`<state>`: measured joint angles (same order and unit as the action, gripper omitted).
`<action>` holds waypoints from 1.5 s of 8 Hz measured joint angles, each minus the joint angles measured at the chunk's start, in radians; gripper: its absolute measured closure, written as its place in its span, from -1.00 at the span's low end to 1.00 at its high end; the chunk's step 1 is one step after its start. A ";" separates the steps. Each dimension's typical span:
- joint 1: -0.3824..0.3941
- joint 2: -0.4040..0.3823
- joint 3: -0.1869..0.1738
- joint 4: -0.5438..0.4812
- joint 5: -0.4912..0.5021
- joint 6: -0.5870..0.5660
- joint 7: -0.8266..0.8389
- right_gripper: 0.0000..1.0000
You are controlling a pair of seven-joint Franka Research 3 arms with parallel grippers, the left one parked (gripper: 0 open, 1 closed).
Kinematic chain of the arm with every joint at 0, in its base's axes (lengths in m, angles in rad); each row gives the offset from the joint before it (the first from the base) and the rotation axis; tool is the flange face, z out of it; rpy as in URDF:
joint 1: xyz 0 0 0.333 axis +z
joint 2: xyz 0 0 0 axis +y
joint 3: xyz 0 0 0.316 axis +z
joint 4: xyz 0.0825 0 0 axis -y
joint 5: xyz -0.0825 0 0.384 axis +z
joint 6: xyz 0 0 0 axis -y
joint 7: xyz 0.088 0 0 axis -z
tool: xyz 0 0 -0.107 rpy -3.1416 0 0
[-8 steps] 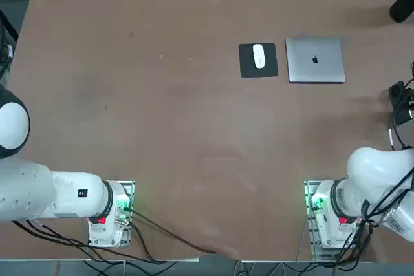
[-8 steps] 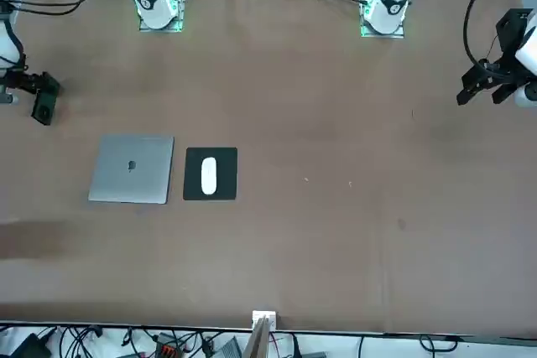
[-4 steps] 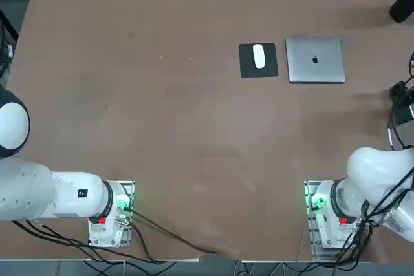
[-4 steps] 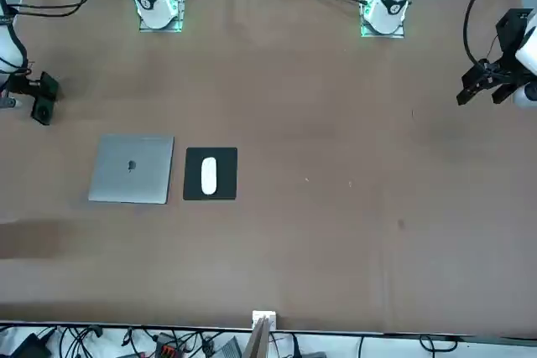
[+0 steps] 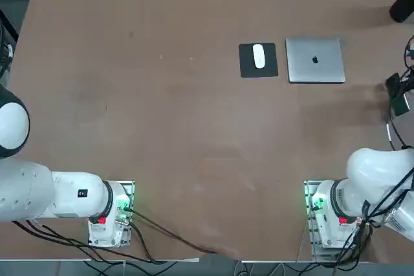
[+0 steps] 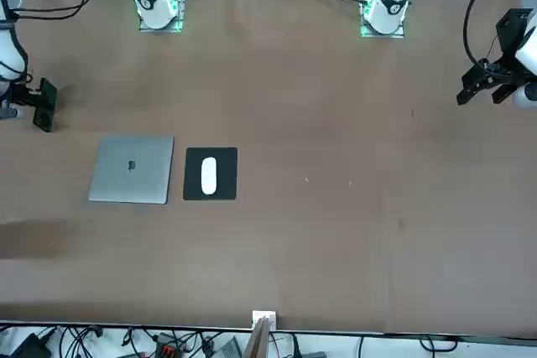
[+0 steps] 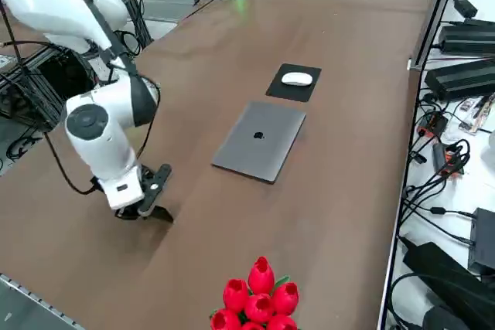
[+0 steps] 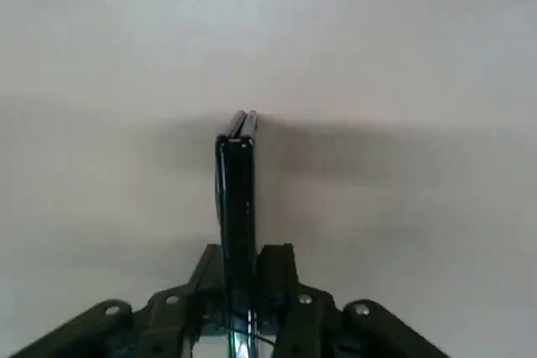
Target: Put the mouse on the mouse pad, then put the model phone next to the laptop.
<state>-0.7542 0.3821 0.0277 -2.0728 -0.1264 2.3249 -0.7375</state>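
The mouse (image 5: 259, 55) lies on the pad (image 5: 258, 68), just left of the laptop (image 5: 315, 60). At the table's (image 5: 162, 127) right edge, the right gripper (image 8: 239, 291) clamps the phone (image 8: 237, 199) edgewise.

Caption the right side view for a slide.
Right pincer grips the model phone near the laptop; mouse sits on mouse pad.

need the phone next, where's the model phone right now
Clamped on edge in the right gripper, the model phone sits low over the table's right edge in the top view, nearest the laptop.
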 joint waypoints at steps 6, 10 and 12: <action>0.023 0.061 0.162 0.283 0.359 -0.397 0.000 0.68; 0.026 0.310 0.166 0.501 0.411 -0.503 -0.018 0.68; 0.040 0.372 0.168 0.552 0.392 -0.516 -0.070 0.68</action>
<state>-0.7145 0.7540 0.1953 -1.5209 0.2658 1.8090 -0.8076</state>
